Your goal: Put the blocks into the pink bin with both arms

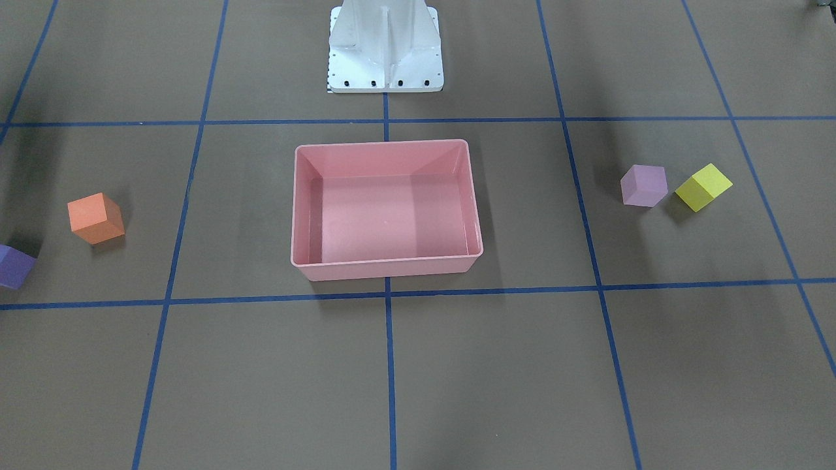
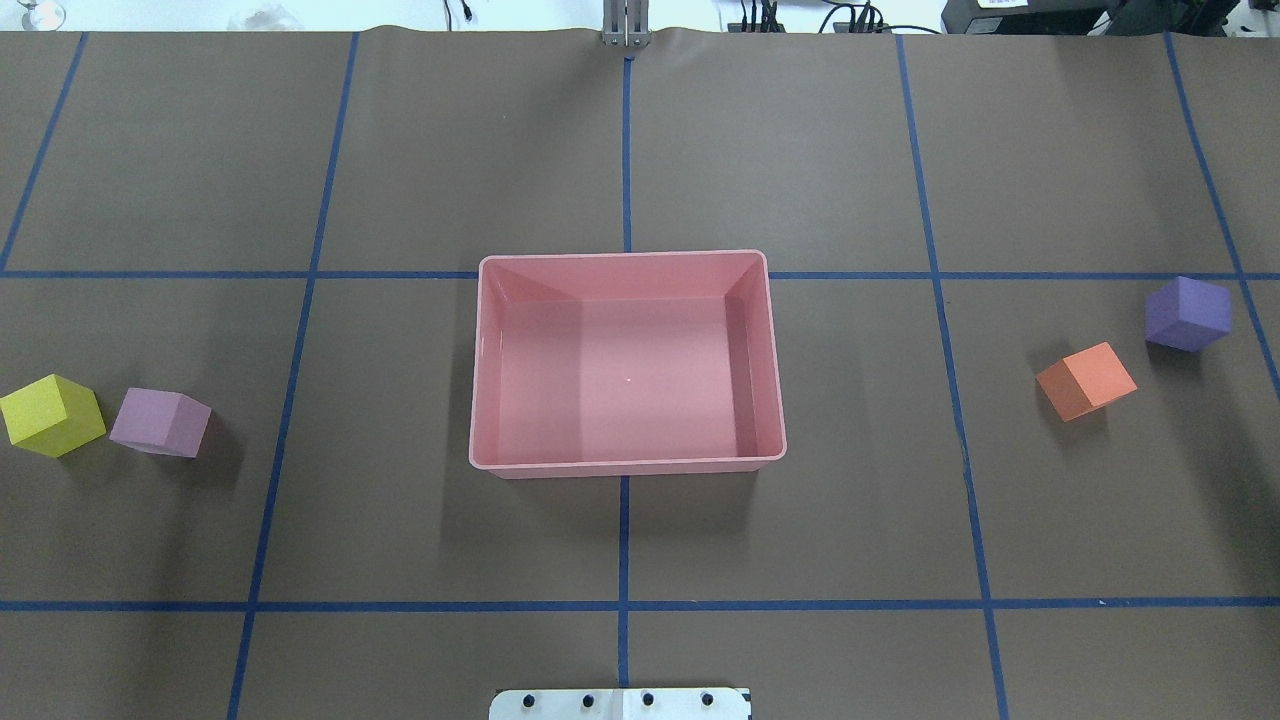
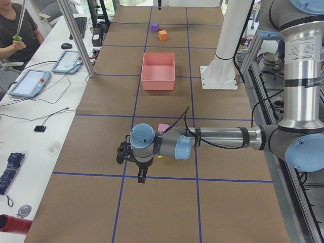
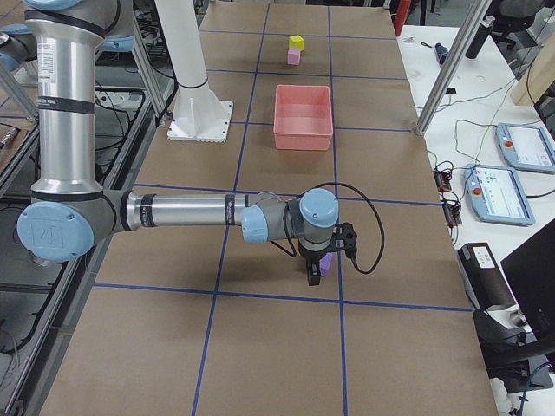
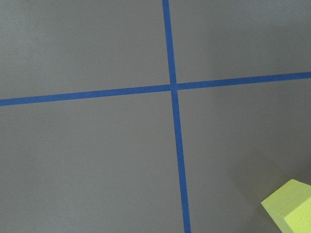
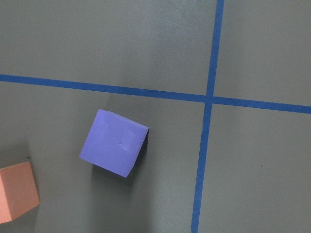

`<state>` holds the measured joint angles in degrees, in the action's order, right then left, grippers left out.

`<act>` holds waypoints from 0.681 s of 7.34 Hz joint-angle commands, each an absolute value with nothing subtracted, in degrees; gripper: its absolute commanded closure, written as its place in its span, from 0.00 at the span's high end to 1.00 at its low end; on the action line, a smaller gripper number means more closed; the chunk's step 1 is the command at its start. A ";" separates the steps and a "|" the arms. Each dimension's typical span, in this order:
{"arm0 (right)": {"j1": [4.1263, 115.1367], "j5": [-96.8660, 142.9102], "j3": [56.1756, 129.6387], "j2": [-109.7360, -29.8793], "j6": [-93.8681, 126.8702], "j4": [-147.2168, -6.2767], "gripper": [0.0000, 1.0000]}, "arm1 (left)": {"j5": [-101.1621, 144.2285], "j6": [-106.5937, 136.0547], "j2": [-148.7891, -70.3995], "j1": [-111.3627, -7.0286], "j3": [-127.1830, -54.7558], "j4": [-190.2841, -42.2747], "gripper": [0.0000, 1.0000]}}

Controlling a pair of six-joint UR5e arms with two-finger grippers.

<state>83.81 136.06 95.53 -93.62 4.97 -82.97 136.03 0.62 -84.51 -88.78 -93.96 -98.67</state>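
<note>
The pink bin (image 1: pixel 385 267) (image 2: pixel 625 466) stands empty at the table's middle. The yellow block (image 2: pixel 52 414) (image 5: pixel 289 206) and the pale pink-lilac block (image 2: pixel 160 421) (image 1: pixel 644 185) lie side by side on my left. The orange block (image 2: pixel 1086 380) (image 6: pixel 17 191) and the purple block (image 2: pixel 1187 313) (image 6: pixel 114 142) lie on my right. My left gripper (image 3: pixel 139 174) hangs over the table just beyond the yellow block. My right gripper (image 4: pixel 314 276) hangs beside the purple block (image 4: pixel 325 263). Both show only in the side views, so I cannot tell whether they are open or shut.
The white pedestal base (image 1: pixel 385 52) (image 2: pixel 620 703) stands behind the bin. Blue tape lines grid the brown table. A side table with tablets (image 3: pixel 30 82) and a seated operator (image 3: pixel 15 25) lies along the far edge.
</note>
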 commanded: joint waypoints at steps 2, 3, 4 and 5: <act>83.76 135.97 95.54 -94.13 4.66 -82.88 1.00 | 136.05 0.44 -84.46 -88.77 -93.69 -98.79 1.00; 83.76 136.05 95.71 -94.13 4.75 -82.88 1.00 | 136.05 0.44 -83.77 -88.77 -94.04 -98.96 1.00; 83.76 136.05 95.89 -94.13 4.66 -82.88 1.00 | 136.05 0.79 -83.76 -88.77 -94.04 -100.36 1.00; 83.67 136.05 95.89 -94.04 4.48 -82.79 1.00 | 136.05 0.70 -83.67 -88.77 -93.69 -100.72 1.00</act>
